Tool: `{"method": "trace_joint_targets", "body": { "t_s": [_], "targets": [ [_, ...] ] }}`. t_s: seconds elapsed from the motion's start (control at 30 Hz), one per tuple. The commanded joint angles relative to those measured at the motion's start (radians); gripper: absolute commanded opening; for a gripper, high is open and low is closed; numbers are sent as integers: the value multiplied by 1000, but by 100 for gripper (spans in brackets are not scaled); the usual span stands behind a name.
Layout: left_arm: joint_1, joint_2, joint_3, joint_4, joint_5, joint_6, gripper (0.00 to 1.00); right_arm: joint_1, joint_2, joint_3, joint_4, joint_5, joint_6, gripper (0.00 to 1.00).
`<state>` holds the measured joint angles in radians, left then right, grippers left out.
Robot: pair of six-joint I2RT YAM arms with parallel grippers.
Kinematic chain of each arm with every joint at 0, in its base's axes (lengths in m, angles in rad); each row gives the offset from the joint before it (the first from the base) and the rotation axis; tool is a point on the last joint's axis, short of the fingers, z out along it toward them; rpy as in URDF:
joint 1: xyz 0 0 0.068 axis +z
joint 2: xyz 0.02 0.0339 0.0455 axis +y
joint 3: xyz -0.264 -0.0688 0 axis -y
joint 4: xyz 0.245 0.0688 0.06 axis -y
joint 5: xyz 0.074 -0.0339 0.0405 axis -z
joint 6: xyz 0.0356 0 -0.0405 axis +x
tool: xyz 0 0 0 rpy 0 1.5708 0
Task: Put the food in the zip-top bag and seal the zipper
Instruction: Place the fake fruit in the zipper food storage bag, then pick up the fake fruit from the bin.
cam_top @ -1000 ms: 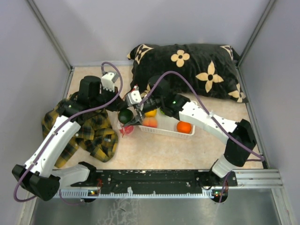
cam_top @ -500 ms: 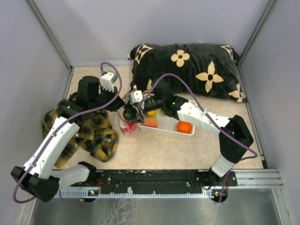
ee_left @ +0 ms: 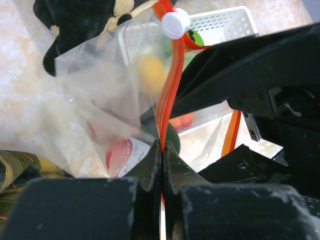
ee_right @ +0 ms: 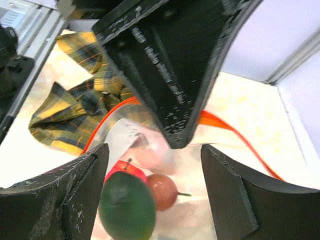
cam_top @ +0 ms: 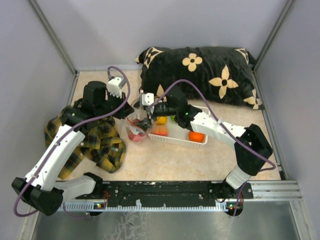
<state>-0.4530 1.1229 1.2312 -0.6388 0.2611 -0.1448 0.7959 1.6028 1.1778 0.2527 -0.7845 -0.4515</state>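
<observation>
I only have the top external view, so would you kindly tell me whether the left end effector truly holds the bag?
Observer: Yes, the left end effector is shut on the orange zipper strip of the clear bag.
Operator: Thanks. Is the right one gripping anything?
Observer: No, the right end effector is open; the dark green fruit sits unclamped inside the bag.
Operator: Anything else inside already?
Observer: A red fruit and a brown fruit lie beside it.

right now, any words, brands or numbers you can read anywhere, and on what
None can be read.
The white patch on the zip-top bag may carry print, but it is too blurred to read.
The black pillow shows only flower motifs, no letters.
</observation>
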Motion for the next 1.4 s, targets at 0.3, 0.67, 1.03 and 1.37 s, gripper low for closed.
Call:
{"method": "trace_joint_targets", "body": {
  "t_s": [0.3, 0.67, 1.03, 1.37],
  "targets": [
    [-3, 4, -2, 8, -72, -41, 0, -1, -112, 0, 92, 183, 119, 75],
    [-2, -9, -29, 31, -95, -63, 0, 34, -343, -115, -89, 423, 303, 74],
    [0, -26, -51, 45, -89, -64, 0, 27, -509, -160, -545, 862, 540, 73],
    [6, -38, -83, 57, -79, -57, 0, -60, -564, -199, -843, 982, 684, 78]
  ]
}}
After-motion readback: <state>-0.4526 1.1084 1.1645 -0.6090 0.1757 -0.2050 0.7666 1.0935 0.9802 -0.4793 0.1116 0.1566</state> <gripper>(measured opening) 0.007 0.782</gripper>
